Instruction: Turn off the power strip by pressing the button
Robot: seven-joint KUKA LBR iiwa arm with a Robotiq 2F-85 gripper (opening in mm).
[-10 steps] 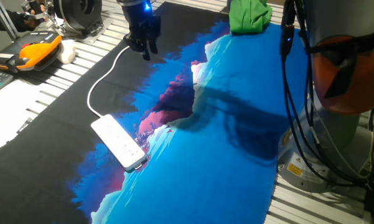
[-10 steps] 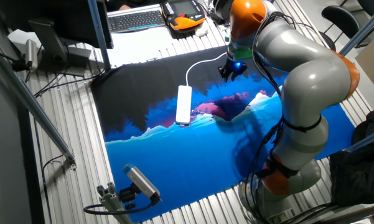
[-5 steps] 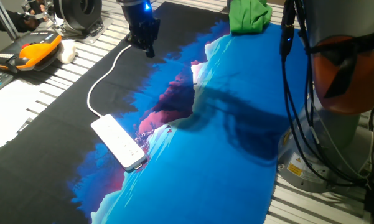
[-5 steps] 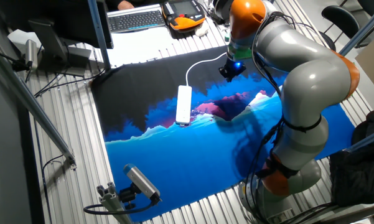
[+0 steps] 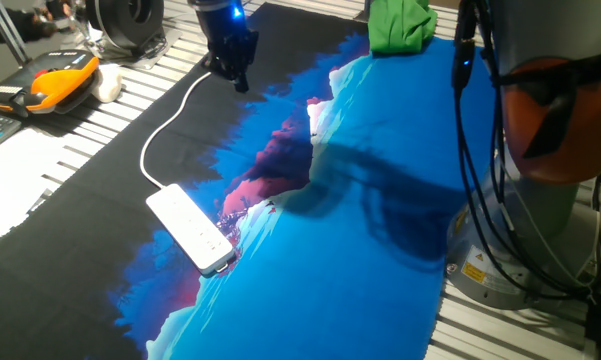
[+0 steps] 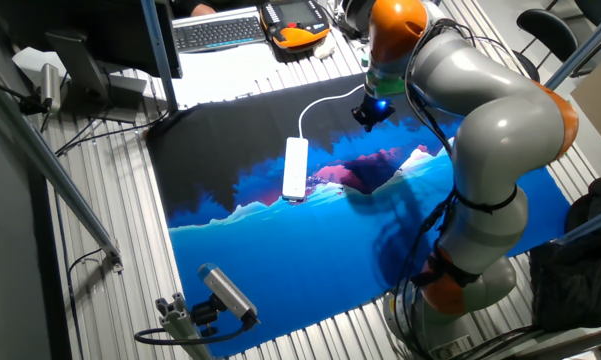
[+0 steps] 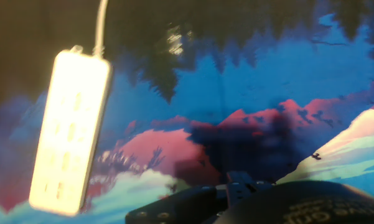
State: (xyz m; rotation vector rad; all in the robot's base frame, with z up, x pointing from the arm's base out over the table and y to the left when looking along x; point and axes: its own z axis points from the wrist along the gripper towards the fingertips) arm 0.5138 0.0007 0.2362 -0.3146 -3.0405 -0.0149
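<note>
Power strip point(image 5: 189, 229): a slim white bar lying flat on a printed cloth point(image 5: 360, 250) that covers the surface point(image 5: 20, 190). It sits toward the near end of the cloth in one fixed view, angled, right where the black part of the print meets a band of pink and blue mountains. In the hand view the power strip point(image 7: 70, 130) appears at the left edge, bright and washed out, with faint rows of socket slots along its top. Its white cord point(image 5: 165, 118) leaves the far end of the strip and curves away across the black part of the cloth toward the pincer.

Farther back, the dark pincer point(image 5: 236, 82) points down over the black part of the cloth, close to the cord and well apart from the strip. It has nothing in its hold. Its fingers are closed. The other fixed view shows the pincer point(image 6: 371, 117) beneath a small blue light on the wrist of the grey and orange arm point(image 6: 480, 130).

Beyond the cloth's edge lie an orange-and-black device point(image 5: 46, 84) to the left and a crumpled green cloth point(image 5: 400, 24) at the far side.
</note>
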